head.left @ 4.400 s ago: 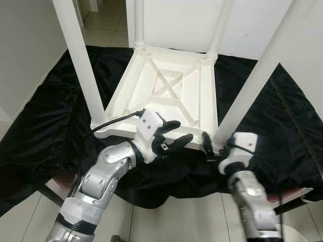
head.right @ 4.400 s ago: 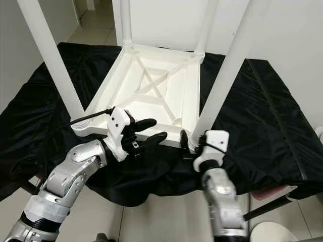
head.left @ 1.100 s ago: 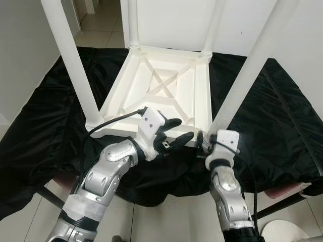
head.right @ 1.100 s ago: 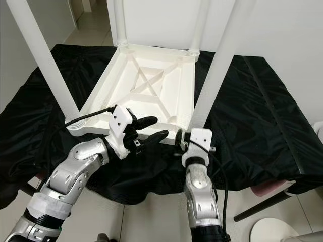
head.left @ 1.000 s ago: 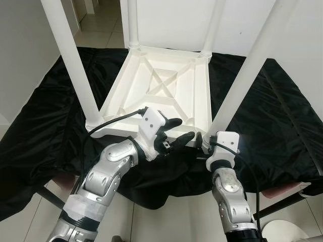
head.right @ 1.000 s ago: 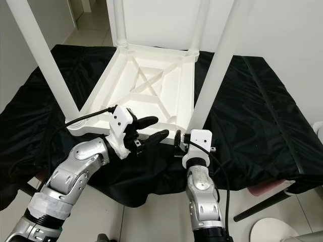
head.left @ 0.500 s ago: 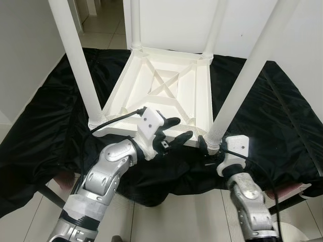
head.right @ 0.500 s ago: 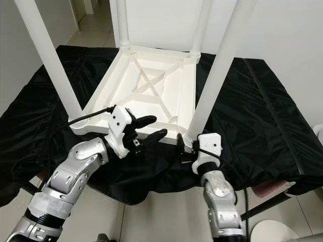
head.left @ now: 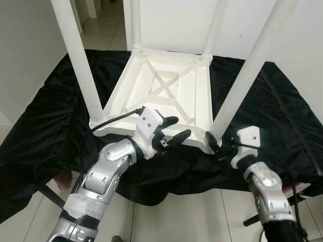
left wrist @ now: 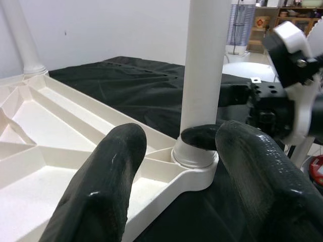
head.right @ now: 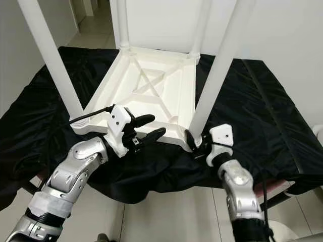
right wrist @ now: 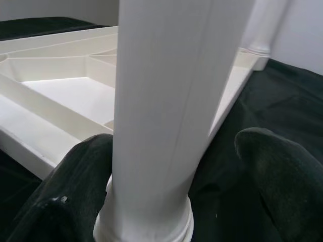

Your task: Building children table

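Four legs: we see the white children's table (head.left: 166, 96) lying upside down on a black cloth (head.left: 45, 126), its four white legs pointing up, one at each corner.
Cloth: we see it draped over a counter whose edge shows only as folds near us; tiled floor (head.left: 171, 217) lies below.
Near right leg: this leg (head.right: 214, 75) stands in its round socket at the table's near right corner, closest to our right arm.
Right pincer: our right pincer (head.right: 194, 142) sits at the foot of that leg; in the right wrist view its two black fingers (right wrist: 60, 201) are spread, one on each side of the leg, the one we can judge lying against it.
Left pincer: our left pincer (head.left: 172, 130) hovers over the table's near rim, just left of the same corner, fingers (left wrist: 101, 186) spread and holding nothing.
Underside: we see raised ribs forming a cross (head.left: 164, 83) in the middle of the tabletop's underside.
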Controlling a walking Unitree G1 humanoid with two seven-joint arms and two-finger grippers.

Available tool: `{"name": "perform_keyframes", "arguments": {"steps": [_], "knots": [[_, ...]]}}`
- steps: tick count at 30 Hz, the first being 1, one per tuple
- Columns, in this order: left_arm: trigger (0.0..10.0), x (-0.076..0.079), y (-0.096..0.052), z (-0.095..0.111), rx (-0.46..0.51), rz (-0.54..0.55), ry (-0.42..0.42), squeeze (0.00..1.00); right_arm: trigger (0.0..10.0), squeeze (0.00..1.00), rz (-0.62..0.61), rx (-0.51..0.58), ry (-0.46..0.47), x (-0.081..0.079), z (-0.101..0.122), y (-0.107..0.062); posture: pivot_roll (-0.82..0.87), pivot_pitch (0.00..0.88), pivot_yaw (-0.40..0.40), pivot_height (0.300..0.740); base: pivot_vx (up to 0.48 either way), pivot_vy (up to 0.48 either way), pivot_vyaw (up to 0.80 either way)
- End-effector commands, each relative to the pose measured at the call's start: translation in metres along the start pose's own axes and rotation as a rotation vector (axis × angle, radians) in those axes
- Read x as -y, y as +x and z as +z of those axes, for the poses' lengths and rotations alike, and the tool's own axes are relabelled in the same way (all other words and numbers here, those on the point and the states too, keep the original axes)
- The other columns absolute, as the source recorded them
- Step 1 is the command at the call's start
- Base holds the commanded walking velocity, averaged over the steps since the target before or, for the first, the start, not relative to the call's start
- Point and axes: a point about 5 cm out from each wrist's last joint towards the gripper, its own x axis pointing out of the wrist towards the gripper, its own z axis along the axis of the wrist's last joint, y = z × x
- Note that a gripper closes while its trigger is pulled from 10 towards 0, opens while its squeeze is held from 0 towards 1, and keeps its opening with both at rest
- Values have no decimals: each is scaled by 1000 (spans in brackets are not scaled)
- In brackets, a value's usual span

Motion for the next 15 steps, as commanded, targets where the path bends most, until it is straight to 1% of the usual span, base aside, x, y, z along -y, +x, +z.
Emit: {"name": "perform_keyframes", "arguments": {"steps": [1,2,3,4,5,8,11,12,15], "knots": [[10000,-2,0,-2,-11,15,7,0,10000,0,22,-10,9,1,-3,-1,-58,45,-13,740,0,0,0],[10000,-2,1,-2,-10,15,8,0,10000,0,86,-29,-2,1,-4,4,-58,48,-13,740,0,0,0],[10000,-2,1,-2,-10,15,8,0,10000,0,86,-29,-2,1,-4,4,-58,48,-13,740,0,0,0],[10000,-2,1,-1,-9,14,10,0,10000,0,185,-67,-32,3,-5,14,-56,51,-11,740,0,0,0],[10000,-2,1,-1,-9,14,10,0,10000,0,185,-67,-32,3,-5,14,-56,51,-11,740,0,0,0],[10000,-1,2,-1,-6,15,13,0,10000,0,230,-92,-46,7,-6,24,-49,54,-13,740,0,0,0],[10000,-1,2,0,-6,15,13,0,10000,0,236,-97,-47,7,-6,25,-49,54,-13,740,0,0,0],[10000,-2,2,0,-5,17,16,0,10000,0,271,-108,-51,5,-9,28,-42,57,-16,740,0,0,0],[10000,-2,1,0,-5,21,19,0,10000,0,295,-113,-47,3,-11,29,-39,59,-17,740,0,0,0]]}}
